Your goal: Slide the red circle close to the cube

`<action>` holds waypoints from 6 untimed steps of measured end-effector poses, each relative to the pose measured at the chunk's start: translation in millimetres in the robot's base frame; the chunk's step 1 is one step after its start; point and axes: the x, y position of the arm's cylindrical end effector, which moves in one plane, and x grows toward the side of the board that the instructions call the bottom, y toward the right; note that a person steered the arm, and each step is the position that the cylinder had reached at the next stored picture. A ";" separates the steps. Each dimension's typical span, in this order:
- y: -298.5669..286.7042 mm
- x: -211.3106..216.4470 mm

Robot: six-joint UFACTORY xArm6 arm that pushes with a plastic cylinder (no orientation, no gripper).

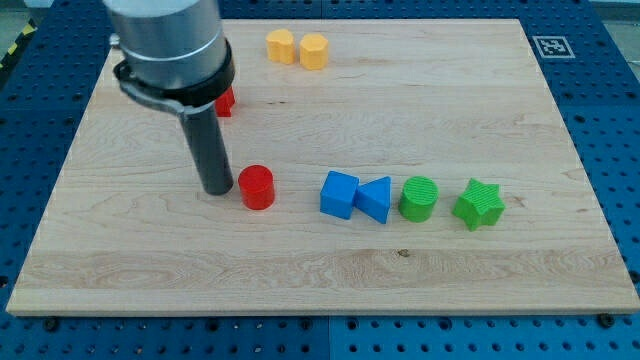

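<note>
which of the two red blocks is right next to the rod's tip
The red circle, just right of my tip. The other red block sits farther up, partly hidden behind the arm.

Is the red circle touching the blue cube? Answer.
No, bare board shows between the red circle and the blue cube; my tip sits at the circle's left.

The red circle (257, 187), a short upright cylinder, is being seen standing flat on the board, just beside my tip (218, 190), on its right in the view. The blue cube (339, 194) is lying further right, apart from the circle.
</note>
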 end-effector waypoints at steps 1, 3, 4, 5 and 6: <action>0.0 0.8; 21.4 0.8; 39.6 3.3; 46.0 10.0; 15.6 9.8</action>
